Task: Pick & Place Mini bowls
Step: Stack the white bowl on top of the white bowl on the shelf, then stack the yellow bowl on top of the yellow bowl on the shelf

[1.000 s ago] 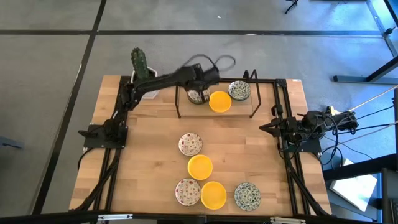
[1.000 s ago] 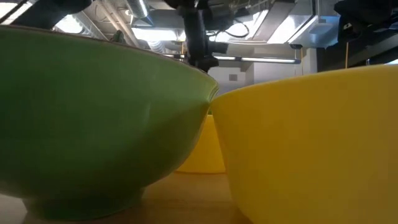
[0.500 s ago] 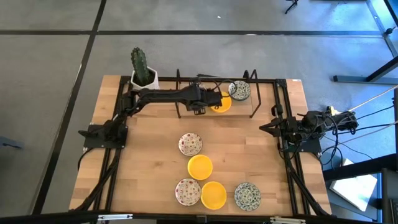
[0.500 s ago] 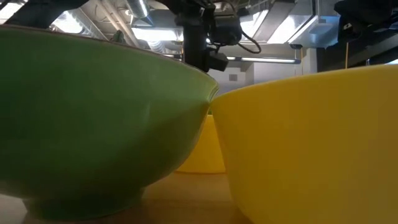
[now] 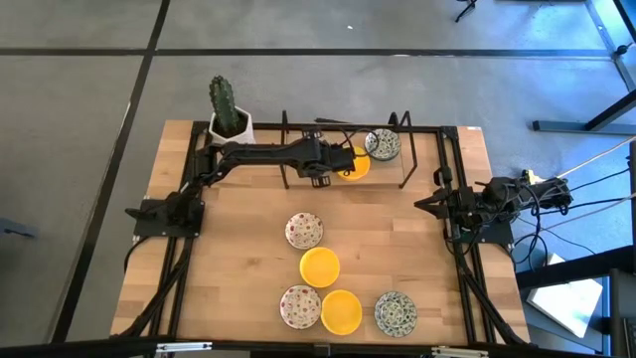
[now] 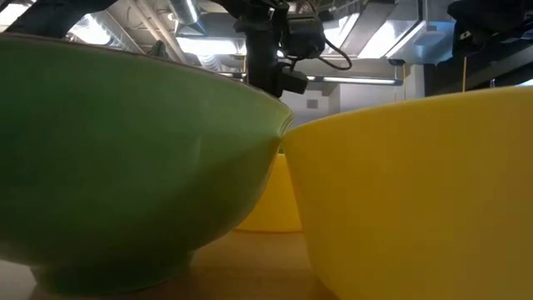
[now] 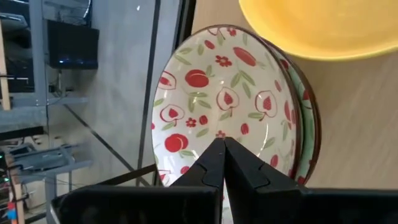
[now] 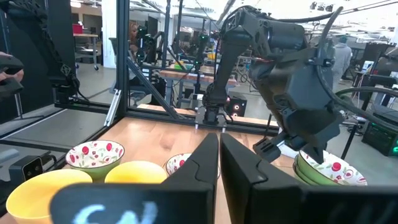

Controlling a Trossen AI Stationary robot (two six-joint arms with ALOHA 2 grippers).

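My left gripper [image 7: 222,157] is shut and hangs over the inside of a white bowl with red floral specks [image 7: 211,99]. That bowl sits nested in a green-patterned bowl [image 7: 309,130] at the table's far edge, beside a yellow bowl [image 5: 352,163]. In the high view my left arm [image 5: 288,154] hides this stack. A grey-green bowl [image 5: 383,145] lies to the right of the yellow one. Several more bowls lie toward the near edge: red-specked [image 5: 304,230], yellow [image 5: 320,267], red-specked [image 5: 300,306], yellow [image 5: 341,310], grey-green [image 5: 396,312]. My right gripper [image 8: 219,142] is shut and waits at the right edge. My left gripper points its shut fingertips [image 7: 214,163] down at the inner wall of the red-specked bowl [image 7: 193,140]. I cannot tell whether they touch it. The bowl lies in the green-patterned bowl on the table.
A cactus in a white pot [image 5: 229,111] stands at the far left corner. A black wire frame [image 5: 402,169] surrounds the far bowls. In the low view a green bowl [image 6: 125,167] and a yellow bowl [image 6: 416,192] block most of the table. Bare wood lies mid-table.
My left arm has come down from a raised reach over the far edge and drawn slightly toward the near edge, settling low over the nested bowls. In the last half second it has held still. The bowls have not moved.
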